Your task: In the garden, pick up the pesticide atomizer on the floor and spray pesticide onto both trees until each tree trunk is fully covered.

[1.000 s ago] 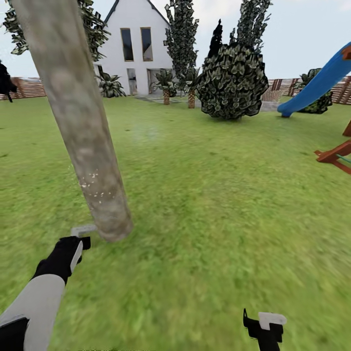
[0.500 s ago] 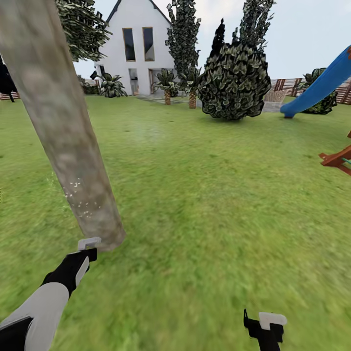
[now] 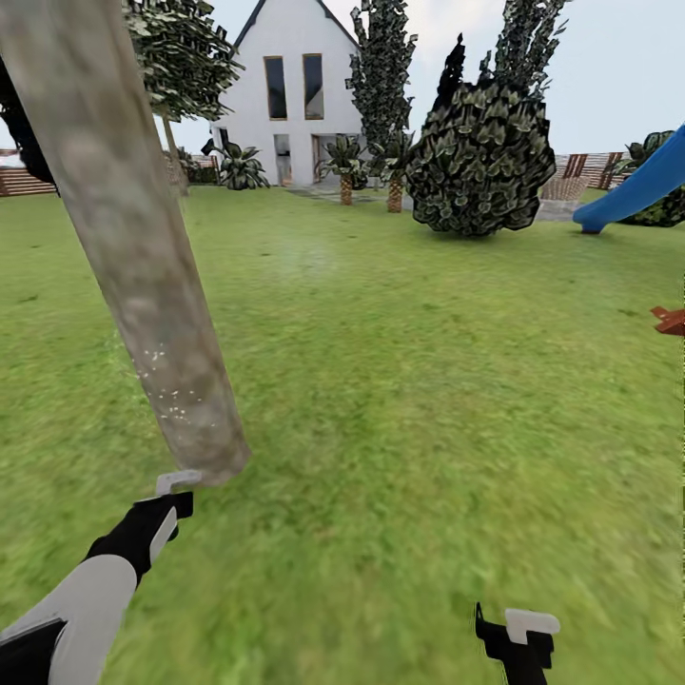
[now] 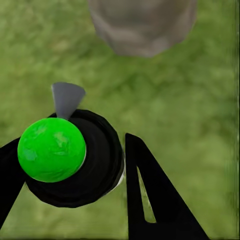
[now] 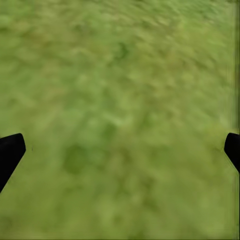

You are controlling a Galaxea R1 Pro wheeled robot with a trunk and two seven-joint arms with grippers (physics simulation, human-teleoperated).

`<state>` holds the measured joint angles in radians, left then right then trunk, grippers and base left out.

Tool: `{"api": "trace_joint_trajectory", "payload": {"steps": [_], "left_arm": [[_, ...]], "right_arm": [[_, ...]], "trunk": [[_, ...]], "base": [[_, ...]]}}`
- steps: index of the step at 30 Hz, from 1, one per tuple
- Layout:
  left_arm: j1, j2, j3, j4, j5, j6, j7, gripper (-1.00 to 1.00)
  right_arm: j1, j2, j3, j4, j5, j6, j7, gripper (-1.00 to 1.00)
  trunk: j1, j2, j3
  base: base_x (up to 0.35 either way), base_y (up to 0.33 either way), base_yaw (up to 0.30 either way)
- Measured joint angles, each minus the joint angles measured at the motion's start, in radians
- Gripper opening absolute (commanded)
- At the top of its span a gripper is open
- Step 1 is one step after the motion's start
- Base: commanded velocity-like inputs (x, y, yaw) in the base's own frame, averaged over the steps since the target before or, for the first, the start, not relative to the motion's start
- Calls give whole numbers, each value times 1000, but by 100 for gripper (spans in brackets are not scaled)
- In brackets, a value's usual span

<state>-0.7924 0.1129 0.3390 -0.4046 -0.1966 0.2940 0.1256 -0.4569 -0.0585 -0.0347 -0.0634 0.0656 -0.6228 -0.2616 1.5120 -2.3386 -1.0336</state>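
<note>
Green lawn [image 3: 428,400] bears the tree trunk [image 3: 143,276] and round bush [image 3: 480,162]

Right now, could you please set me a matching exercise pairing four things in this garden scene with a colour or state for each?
Things:
1. thick pale grey-brown tree trunk
2. round knob on the black-topped atomizer
3. curved playground slide
4. right pincer

Colour or state:
a. blue
b. open over bare grass
c. dotted low down with whitish specks
d. bright green

Pairs: 1-c, 2-d, 3-a, 4-b
</note>
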Motion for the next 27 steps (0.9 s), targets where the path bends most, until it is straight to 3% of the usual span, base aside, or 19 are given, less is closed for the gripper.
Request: {"api": "trace_joint_trajectory", "payload": {"steps": [5, 14, 20, 27], "left_arm": [[0, 0, 0, 0, 0, 1, 5, -100], [0, -1, 0, 0, 3, 4, 4, -100], [0, -19, 2, 0, 2, 2, 12, -100], [0, -20, 2, 0, 2, 1, 13, -100]], "right_arm": [[-1, 0, 1, 0, 0, 0, -1, 100], [0, 2, 1, 2, 1, 0, -1, 100], [-1, 3, 1, 1, 1, -1, -1, 100], [0, 2, 1, 1, 1, -1, -1, 100]], "trunk": [[0, 0, 0], [0, 0, 0], [0, 0, 0], [0, 0, 0]], "base": [[0, -272, 34], [134, -253, 266], [183, -234, 256], [183, -234, 20]]}}
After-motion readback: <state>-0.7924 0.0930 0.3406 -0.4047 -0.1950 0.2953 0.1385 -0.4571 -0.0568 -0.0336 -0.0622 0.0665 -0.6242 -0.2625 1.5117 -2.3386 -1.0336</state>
